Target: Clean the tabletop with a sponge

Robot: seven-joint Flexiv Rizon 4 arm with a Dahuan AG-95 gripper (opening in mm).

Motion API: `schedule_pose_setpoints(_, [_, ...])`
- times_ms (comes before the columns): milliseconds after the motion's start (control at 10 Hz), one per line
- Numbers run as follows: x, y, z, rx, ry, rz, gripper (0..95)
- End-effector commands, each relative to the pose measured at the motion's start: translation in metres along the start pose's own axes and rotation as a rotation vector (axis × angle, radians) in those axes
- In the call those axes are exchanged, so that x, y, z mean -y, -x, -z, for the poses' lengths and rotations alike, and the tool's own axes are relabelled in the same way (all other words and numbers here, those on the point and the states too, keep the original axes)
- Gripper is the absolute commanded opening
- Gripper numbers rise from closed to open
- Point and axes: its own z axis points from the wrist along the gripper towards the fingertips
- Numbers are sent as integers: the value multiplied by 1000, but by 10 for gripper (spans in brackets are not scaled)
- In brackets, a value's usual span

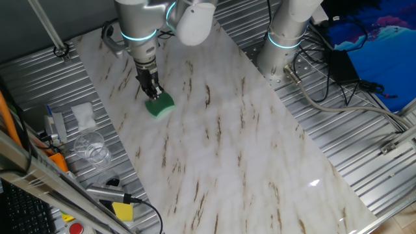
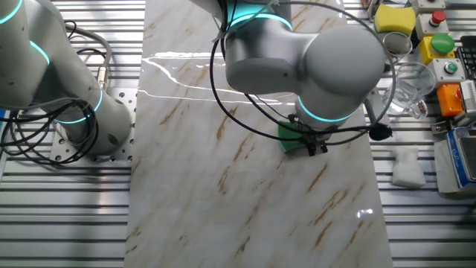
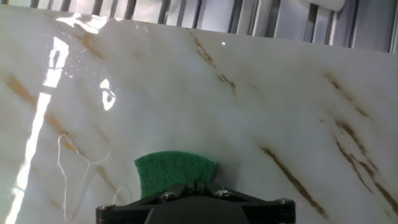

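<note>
First, in one fixed view we see the end effector [image 1: 153, 93] in the upper left of the frame, pointing down with its fingers closed on the sponge [image 1: 160, 105]. The sponge rests on the worktop [image 1: 247, 149], near its left edge. On the ribbed metal surface [image 1: 39, 84] at the left we find a white tissue [image 1: 83, 114], a clear glass [image 1: 90, 147] below it, and a yellow block [image 1: 122, 211] in the lower left.

Next, in the other fixed view the arm covers most of the end effector [image 2: 311, 143], right of the centre. We see only a part of the sponge [image 2: 291, 135] under it, lying on the worktop [image 2: 223, 193].

Finally, in the hand view the sponge [image 3: 174, 173] sits at the bottom centre, above the black body of the end effector [image 3: 196, 208], flat against the glossy worktop [image 3: 249, 112].
</note>
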Motion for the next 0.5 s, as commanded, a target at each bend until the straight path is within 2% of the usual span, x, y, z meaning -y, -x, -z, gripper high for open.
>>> schedule_pose_setpoints(100, [0,0,0,-7,14,-30,0])
schedule_pose_setpoints(500, [-2,-2,5,-9,17,-36,0])
